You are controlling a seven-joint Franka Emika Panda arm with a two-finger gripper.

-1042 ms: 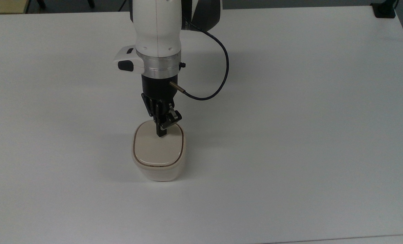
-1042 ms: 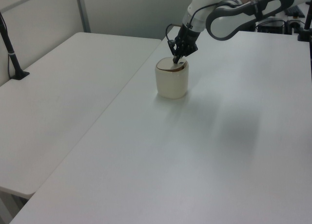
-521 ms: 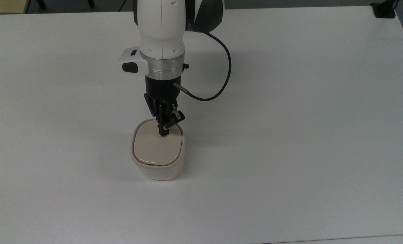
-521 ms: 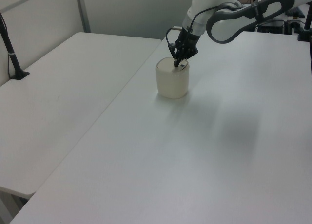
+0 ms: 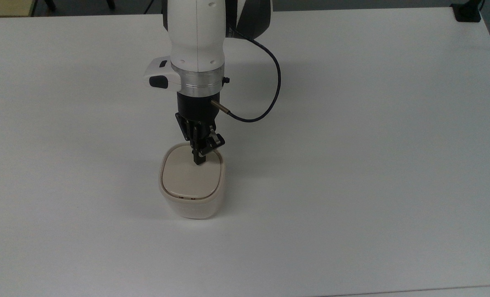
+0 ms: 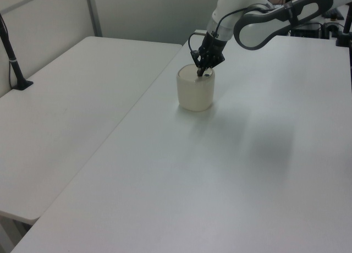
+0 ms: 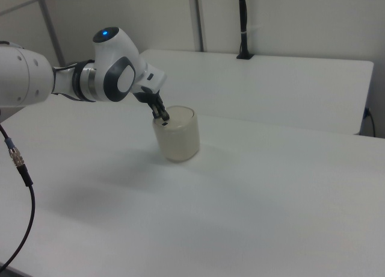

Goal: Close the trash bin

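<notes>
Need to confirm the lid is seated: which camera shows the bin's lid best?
The top view: the lid faces the camera, flat within the trash bin rim. The left and right views show it at a slant beneath the gripper.

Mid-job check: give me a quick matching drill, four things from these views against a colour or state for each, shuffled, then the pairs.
Things:
1. trash bin
2. lid
3. pincer
4. cable

Descriptions:
A. black, tips down on the lid's far edge in the top view
B. dark, looping from the wrist
C. cream, standing upright on the white table
D. glossy, lying flat in the rim

Pairs: 1-C, 2-D, 3-A, 4-B
</notes>
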